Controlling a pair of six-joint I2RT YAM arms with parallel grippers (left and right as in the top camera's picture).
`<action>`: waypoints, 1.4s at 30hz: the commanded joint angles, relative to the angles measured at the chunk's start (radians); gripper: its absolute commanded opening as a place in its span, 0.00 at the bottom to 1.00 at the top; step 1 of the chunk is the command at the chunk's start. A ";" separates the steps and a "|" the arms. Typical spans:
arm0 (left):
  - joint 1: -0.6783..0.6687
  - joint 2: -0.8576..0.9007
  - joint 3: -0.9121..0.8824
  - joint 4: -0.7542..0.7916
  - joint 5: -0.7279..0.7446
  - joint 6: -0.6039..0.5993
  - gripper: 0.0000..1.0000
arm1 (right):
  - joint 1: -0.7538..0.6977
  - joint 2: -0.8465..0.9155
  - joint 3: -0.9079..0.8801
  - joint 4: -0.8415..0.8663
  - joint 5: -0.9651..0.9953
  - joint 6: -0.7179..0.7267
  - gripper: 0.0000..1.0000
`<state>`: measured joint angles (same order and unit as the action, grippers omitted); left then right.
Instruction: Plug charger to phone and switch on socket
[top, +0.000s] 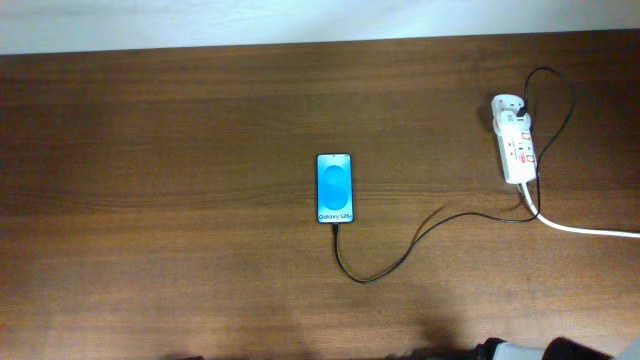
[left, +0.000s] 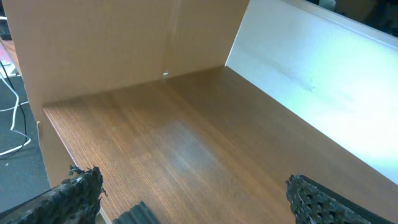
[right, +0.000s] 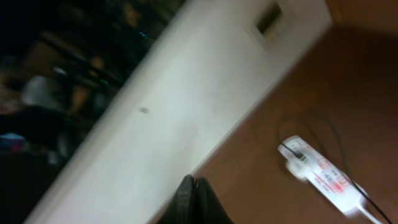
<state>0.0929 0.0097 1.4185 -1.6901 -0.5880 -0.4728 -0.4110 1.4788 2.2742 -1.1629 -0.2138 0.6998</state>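
Observation:
The phone (top: 336, 188) lies flat at the table's middle, blue screen up. The thin black charger cable (top: 400, 257) meets the phone's near end, loops right and runs up to the white power strip (top: 514, 140) at the far right, where it loops to a plug at the strip's top end. The strip also shows in the right wrist view (right: 323, 175). My right gripper (right: 194, 183) is shut and empty, raised well away from the strip. My left gripper (left: 193, 193) is open and empty over bare table. Neither gripper shows clearly in the overhead view.
The strip's thick white cord (top: 590, 231) runs off the right edge. A white wall (left: 311, 87) borders the table's far side and a brown board (left: 124, 43) stands at its left end. Part of an arm (top: 530, 350) shows at the bottom edge.

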 joint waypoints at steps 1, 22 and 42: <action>0.003 -0.002 0.002 0.003 -0.011 -0.005 0.99 | 0.006 -0.077 0.005 0.044 -0.030 -0.005 0.04; -0.014 -0.002 -0.760 0.925 0.364 -0.045 0.99 | 0.006 -0.237 0.003 0.011 -0.063 -0.012 0.10; -0.014 0.013 -1.409 1.608 0.619 0.243 0.99 | 0.006 -0.342 -0.045 0.018 0.019 -0.011 0.16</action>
<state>0.0841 0.0170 0.0105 -0.0719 0.0193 -0.2493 -0.4110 1.1797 2.2620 -1.1584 -0.2176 0.6983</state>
